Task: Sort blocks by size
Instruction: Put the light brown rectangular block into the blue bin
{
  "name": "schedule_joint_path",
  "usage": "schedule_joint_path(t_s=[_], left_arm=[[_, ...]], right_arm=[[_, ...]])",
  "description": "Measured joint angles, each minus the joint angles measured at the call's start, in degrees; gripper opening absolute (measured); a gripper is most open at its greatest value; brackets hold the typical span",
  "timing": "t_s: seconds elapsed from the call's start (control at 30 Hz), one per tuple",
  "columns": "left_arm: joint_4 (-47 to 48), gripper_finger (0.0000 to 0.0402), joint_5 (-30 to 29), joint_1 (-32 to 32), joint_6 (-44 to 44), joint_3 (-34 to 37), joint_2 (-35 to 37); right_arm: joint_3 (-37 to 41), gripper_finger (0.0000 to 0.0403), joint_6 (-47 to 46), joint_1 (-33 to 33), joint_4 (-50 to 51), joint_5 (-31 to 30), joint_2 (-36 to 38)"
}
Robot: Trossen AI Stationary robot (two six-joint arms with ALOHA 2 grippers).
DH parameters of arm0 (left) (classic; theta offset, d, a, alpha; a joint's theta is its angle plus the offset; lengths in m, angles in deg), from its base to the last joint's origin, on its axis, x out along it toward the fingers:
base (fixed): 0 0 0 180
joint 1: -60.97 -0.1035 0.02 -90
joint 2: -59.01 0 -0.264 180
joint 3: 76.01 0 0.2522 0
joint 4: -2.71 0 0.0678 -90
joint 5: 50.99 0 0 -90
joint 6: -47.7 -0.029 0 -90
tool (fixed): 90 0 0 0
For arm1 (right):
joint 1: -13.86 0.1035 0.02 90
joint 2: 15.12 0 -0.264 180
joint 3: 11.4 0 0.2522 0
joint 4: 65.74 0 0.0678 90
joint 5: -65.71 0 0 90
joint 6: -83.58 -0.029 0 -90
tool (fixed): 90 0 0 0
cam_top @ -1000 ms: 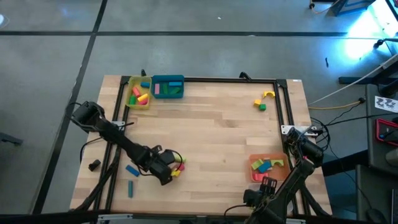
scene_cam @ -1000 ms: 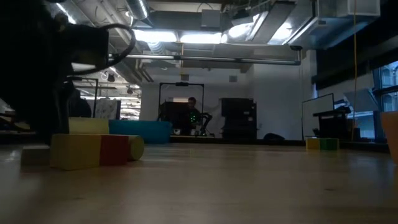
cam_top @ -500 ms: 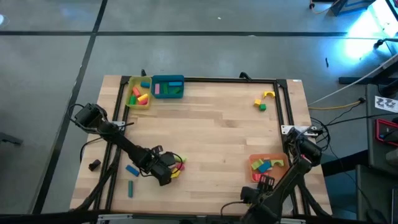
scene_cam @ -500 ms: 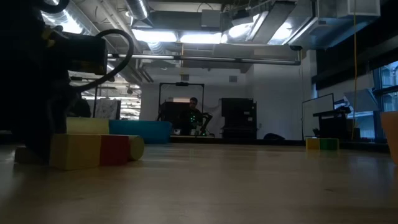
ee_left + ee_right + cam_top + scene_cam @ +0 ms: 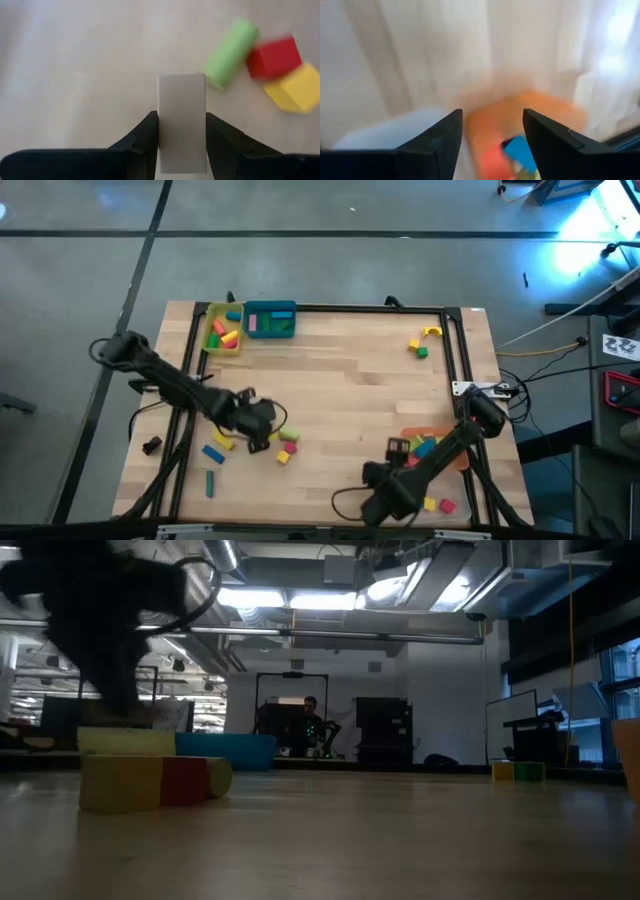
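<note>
Left pincer (image 5: 181, 131) clamps a pale block (image 5: 181, 120) clear of the counter (image 5: 350, 390), ready to carry to a tray. Right pincer (image 5: 490, 135) hovers, fingers parted and empty, above the orange tray (image 5: 520, 120) by the right edge.

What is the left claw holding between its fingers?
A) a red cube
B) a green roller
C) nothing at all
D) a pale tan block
D: in the left wrist view the left claw has its two dark fingers pressed on either side of a pale tan block, while the green roller, red cube and yellow cube lie loose on the table beyond it.
</note>
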Motion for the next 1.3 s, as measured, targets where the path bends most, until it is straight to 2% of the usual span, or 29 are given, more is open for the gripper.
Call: schedule_joint_path(t_s=[0.17,0.27,0.37,0.43,0.67,0.87,1.17,1.3], left_arm=[[1.0,0.0112,-6.7,-8.8,-8.7,-0.1,7.9],[1.1,0.0112,-12.9,-15.8,-14.6,-0.1,11.5],[0.1,0.0113,-18.5,-23.5,-21.1,-0.1,13.5],[-2.2,0.0116,-20.0,-28.7,-25.3,-0.1,13.9],[-15.7,0.0117,-19.1,-45.3,-37.6,-0.1,10.8],[-21.4,0.0127,-12.9,-55.3,-42.0,-0.1,5.1],[-25.6,0.013,-12.6,-62.3,-43.3,-0.1,-4.5],[-27.4,0.0136,-12.6,-64.0,-39.4,-0.1,-7.3]], right_arm=[[0.0,0.0209,4.7,-4.0,-0.7,-4.8,0.0],[0.0,0.0209,8.5,-6.3,-1.4,-6.1,0.0],[0.0,0.0209,13.1,-8.3,-3.4,-7.3,0.0],[0.0,0.0209,16.1,-9.5,-5.4,-7.7,0.0],[0.0,0.0209,24.2,-12.5,-13.8,-8.0,0.0],[0.0,0.0209,25.4,-14.7,-23.7,-8.0,0.0],[0.0,0.0209,25.4,-18.3,-42.4,-11.4,0.0],[0.0,0.0209,25.6,-20.6,-49.8,-12.1,-0.2]])
